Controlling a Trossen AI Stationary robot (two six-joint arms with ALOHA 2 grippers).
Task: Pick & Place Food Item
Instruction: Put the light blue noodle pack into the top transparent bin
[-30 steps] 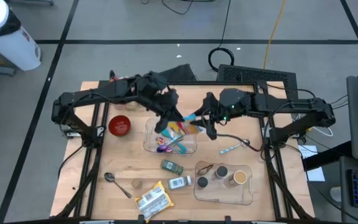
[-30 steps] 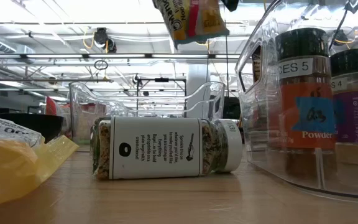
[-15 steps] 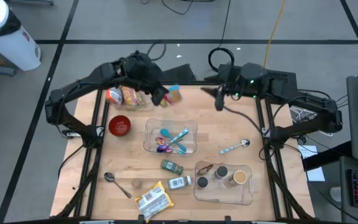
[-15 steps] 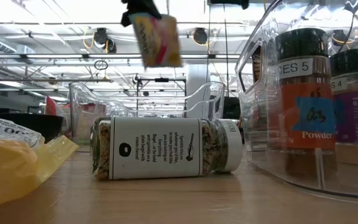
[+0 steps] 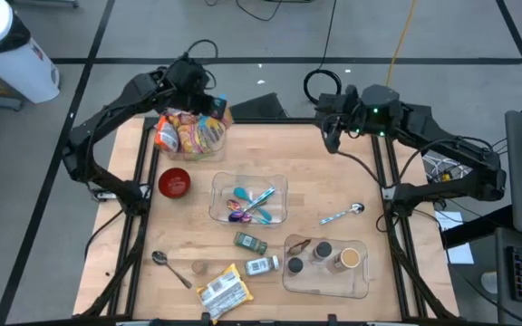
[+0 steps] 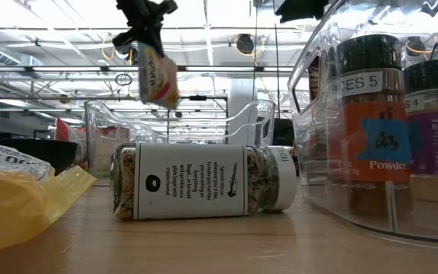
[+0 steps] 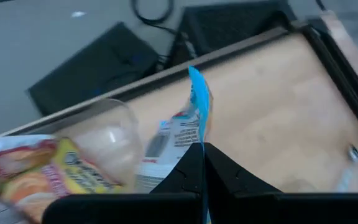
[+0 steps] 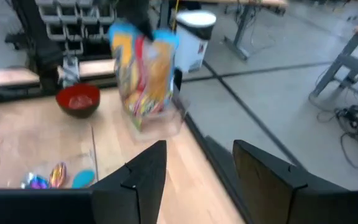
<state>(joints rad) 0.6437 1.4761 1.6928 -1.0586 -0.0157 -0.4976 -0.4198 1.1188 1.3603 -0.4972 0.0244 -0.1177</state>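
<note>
Nearest the camera side of the surface point(image 5: 333, 154), at about six o'clock, lie a wrapped snack bar point(image 5: 220, 290) and two toppled spice jars point(image 5: 251, 243), with a clear tray of spice bottles point(image 5: 326, 269) at five o'clock. At the middle sits a clear bin of bright spoons point(image 5: 248, 202), and a red bowl point(image 5: 174, 182) lies toward nine o'clock. Farther off, at eleven o'clock, a clear container point(image 5: 191, 138) holds several snack packets. Over its far rim hangs the left pincer point(image 5: 208, 101), clamped tight on the top edge of a blue-edged snack bag point(image 6: 158, 73), the food item, which dangles in the air. The right pincer point(image 8: 191, 163) waits at one o'clock, fingers apart and holding nothing.

A release from this height could probably let the bag catch the rim and tip outside, since it seems to swing and hang off-centre. Compared with a second ago, both arms have left the middle bin; the bag has travelled from there to the far-left corner.
</note>
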